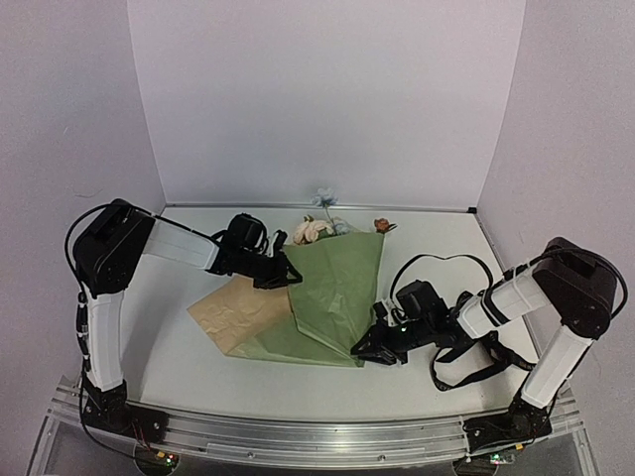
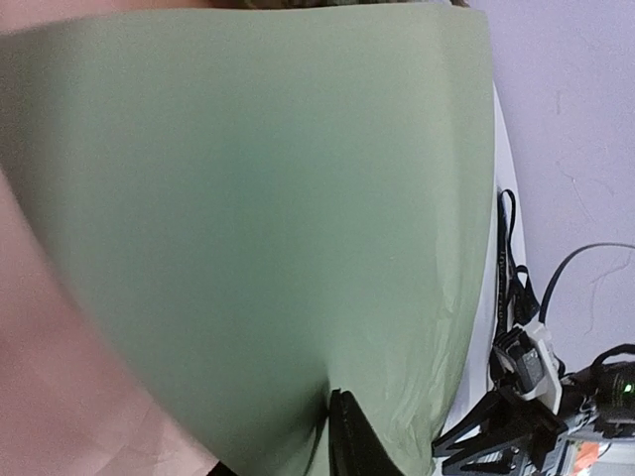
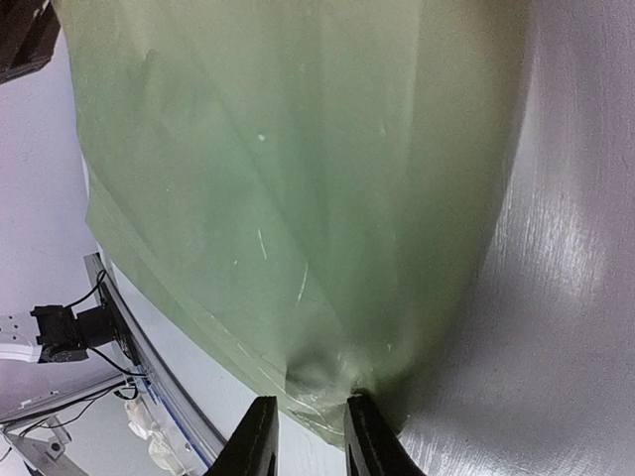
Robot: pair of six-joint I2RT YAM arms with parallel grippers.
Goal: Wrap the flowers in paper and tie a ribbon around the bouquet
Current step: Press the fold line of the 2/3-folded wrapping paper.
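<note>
Evidently the paper (image 1: 337,288) is light and floppy, best held by corners: right tool (image 3: 310,402) pinches one; left tool (image 1: 283,272), cannot tell.

Plain pale walls (image 1: 327,99), white tabletop (image 1: 169,347), aluminium rail (image 1: 298,436) along near edge, even light

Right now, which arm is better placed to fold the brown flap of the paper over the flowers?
Probably left: the left gripper sits at the edge of the paper, beside its brown flap; the right gripper pinches the narrow end.
</note>
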